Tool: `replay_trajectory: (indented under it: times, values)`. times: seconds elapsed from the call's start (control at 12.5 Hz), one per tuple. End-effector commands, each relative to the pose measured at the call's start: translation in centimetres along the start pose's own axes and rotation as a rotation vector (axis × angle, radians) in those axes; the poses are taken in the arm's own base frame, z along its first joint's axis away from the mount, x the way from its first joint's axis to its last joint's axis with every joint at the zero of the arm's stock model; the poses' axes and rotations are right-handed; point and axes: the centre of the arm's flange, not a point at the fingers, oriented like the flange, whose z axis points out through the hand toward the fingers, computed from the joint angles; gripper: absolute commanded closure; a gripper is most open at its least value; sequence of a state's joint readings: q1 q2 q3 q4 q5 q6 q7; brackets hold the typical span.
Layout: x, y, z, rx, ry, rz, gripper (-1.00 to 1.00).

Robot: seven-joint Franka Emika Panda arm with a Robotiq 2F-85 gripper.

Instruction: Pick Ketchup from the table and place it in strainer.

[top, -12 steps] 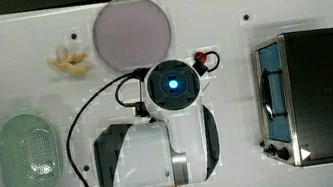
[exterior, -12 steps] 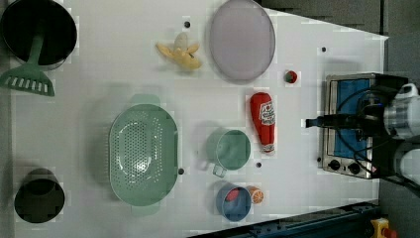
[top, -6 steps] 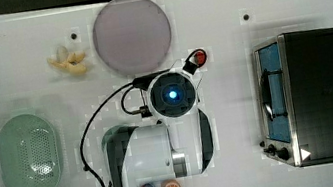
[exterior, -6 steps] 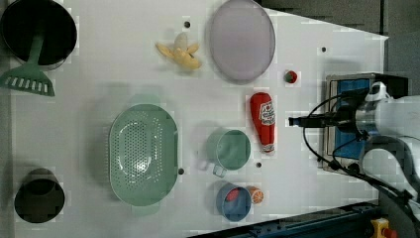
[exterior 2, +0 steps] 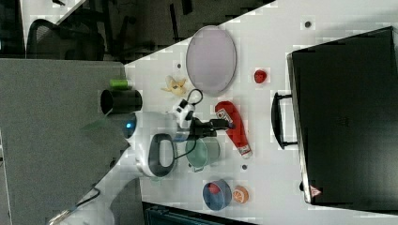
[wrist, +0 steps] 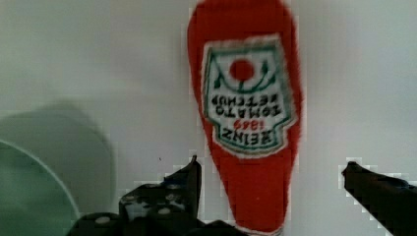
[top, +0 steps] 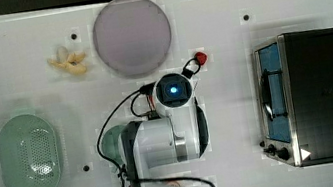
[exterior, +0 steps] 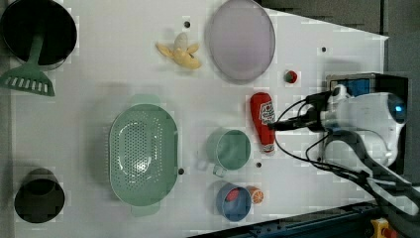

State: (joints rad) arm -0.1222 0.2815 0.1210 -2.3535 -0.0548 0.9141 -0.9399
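Ketchup placement is judged against the biggest task item first: the strainer (exterior: 143,154) sits on the table (exterior: 99,69) well away from the bottle, at roughly nine o'clock from it in the left view, with the green mug (exterior: 229,148) between the two. The arm (exterior: 366,116) reaches in from the left view's right edge, and its gripper (exterior: 277,124) ends over the lower half of the bottle.

The ketchup (exterior: 262,121) lies flat on the table, not upright. In the left view its long axis runs nearly twelve to six, the broad base toward twelve and the narrow neck and cap toward six, tipped slightly to five. It rests just beside the mug, apart from it.

The wrist view gives what the coming grasp turns on: the bottle (wrist: 248,118) runs straight away from the camera, label up, and its narrowing end lies between the two dark fingers (wrist: 169,196), which stand wide apart on either side with clear table between each tip and the red body. So the jaws already straddle the short axis; I judge that a descent and a squeeze are what remain.

That straddling is hidden in the top view, where the arm's body (top: 171,133) covers the bottle. The right view shows the gripper (exterior 2: 220,124) over the bottle's (exterior 2: 233,126) upper part.
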Motion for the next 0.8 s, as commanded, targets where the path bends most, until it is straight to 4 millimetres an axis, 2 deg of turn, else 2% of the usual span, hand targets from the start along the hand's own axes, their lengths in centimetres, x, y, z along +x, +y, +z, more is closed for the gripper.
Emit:
replay_trajectory:
  times: [0.08, 0.48, 0.56, 0.8]
  values:
    - [0.9, -0.6, 0.1, -0.012, 0.066, -0.060, -1.00]
    - [0.9, -0.8, 3.9, 0.001, 0.090, -0.056, -1.00]
    - [0.8, -0.8, 4.3, 0.002, 0.089, -0.055, -0.92]
    - [0.8, -0.7, 4.2, -0.001, 0.109, -0.050, -0.21]
